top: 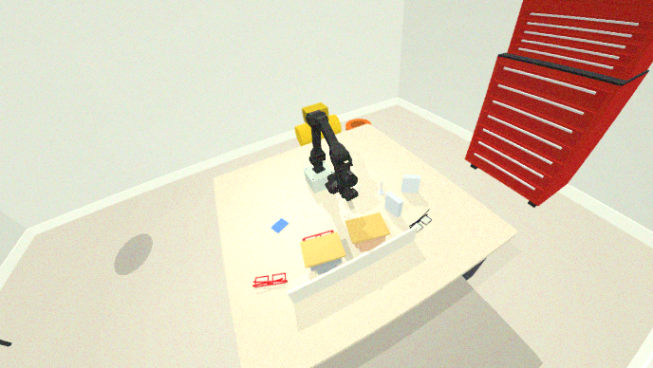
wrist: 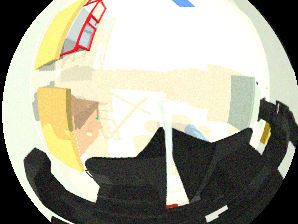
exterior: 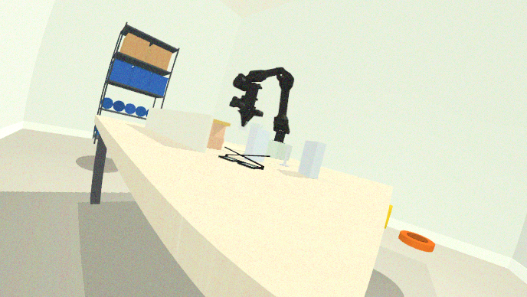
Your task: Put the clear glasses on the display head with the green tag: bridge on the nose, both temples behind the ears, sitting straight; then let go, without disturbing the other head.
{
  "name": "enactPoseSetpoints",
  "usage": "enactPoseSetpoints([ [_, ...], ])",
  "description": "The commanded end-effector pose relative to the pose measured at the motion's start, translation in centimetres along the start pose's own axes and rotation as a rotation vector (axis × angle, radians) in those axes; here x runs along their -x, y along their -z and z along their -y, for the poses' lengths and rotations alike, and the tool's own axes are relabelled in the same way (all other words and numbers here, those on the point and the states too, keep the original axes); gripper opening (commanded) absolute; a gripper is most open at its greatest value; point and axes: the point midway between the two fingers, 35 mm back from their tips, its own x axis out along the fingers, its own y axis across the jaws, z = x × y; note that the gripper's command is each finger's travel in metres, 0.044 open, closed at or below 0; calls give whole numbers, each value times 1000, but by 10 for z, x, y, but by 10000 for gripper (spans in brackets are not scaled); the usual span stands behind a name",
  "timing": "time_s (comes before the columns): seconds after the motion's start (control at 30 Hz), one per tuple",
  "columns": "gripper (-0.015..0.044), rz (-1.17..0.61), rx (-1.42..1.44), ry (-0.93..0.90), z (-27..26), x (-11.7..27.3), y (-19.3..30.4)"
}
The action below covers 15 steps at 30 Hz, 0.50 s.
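Note:
My gripper is shut on the clear glasses, which show as a pale upright strip between the fingers; their full outline is hard to see. It hangs above the table, on the arm's side of the heads. The skin-coloured head has a small green tag and a yellow slab over it; no glasses show on it. The grey head stands beside it, wearing red glasses, under another yellow slab.
A low white wall runs behind the heads. Black glasses, two pale boxes and a small clear stand are to one side. Other red glasses and a blue card lie opposite.

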Motion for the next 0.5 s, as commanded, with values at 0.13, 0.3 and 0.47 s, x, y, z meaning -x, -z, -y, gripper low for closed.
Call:
enactPoseSetpoints([
  [0.13,0,-7,2,-5,-20,4,41],
  [0.3,0,-10,2,-6,-29,5,71],
  [0.47,0,-13,2,-6,-36,6,103],
])
